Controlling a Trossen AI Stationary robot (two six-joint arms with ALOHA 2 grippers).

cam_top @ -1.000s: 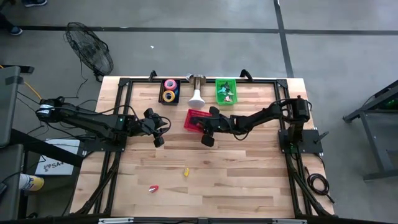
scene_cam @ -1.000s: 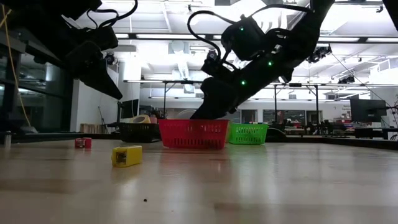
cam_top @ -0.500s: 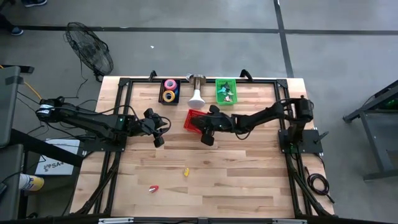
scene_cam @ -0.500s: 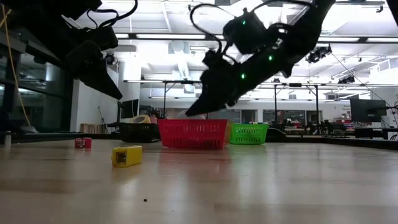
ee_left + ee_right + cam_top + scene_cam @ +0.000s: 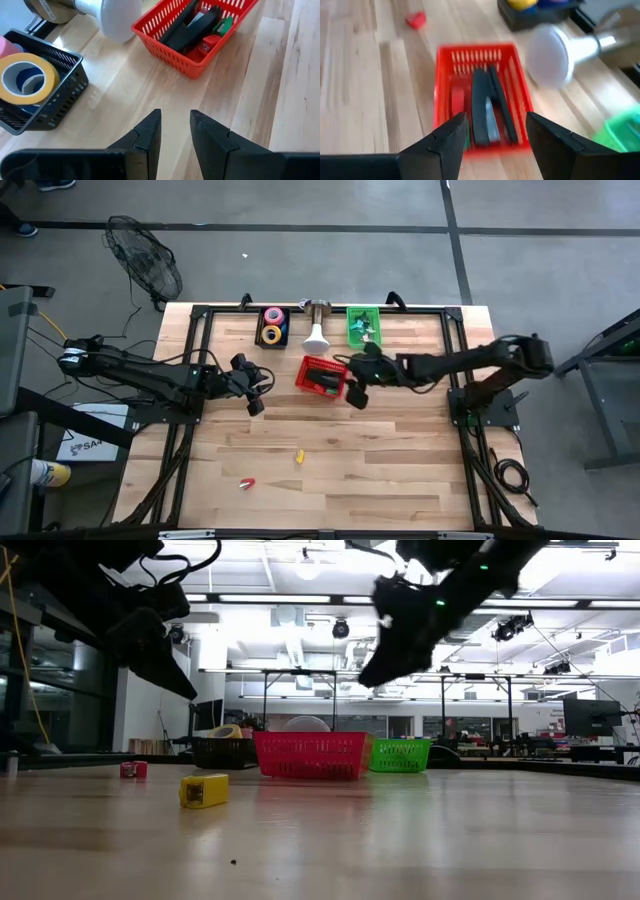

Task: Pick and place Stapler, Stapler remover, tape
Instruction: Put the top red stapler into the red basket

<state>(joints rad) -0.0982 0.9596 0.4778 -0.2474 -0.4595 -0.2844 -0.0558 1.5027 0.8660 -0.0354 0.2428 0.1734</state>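
Observation:
A red basket [image 5: 320, 375] stands mid-table and holds black staplers [image 5: 487, 112] and small red and green pieces. A black basket [image 5: 273, 326] at the far edge holds pink, yellow and blue tape rolls [image 5: 22, 80]. A green basket [image 5: 364, 326] beside it holds small claw-like pieces. A small yellow block [image 5: 298, 456] and a small red one [image 5: 247, 482] lie on the near half of the table. My right gripper [image 5: 356, 392] hangs open and empty, raised just right of the red basket [image 5: 480, 100]. My left gripper [image 5: 255, 386] hovers open to the left of that basket [image 5: 195, 30].
A white lamp dome [image 5: 316, 336] on a metal stem lies between the black and green baskets, just behind the red one. Bare wood stretches across the near half of the table around the yellow block [image 5: 204, 790] and the red block [image 5: 133, 769].
My right gripper has risen from the red basket's near side and drawn back toward the table's right edge, ending just right of the basket. The left arm has kept still, and the baskets and the two small blocks have stayed put.

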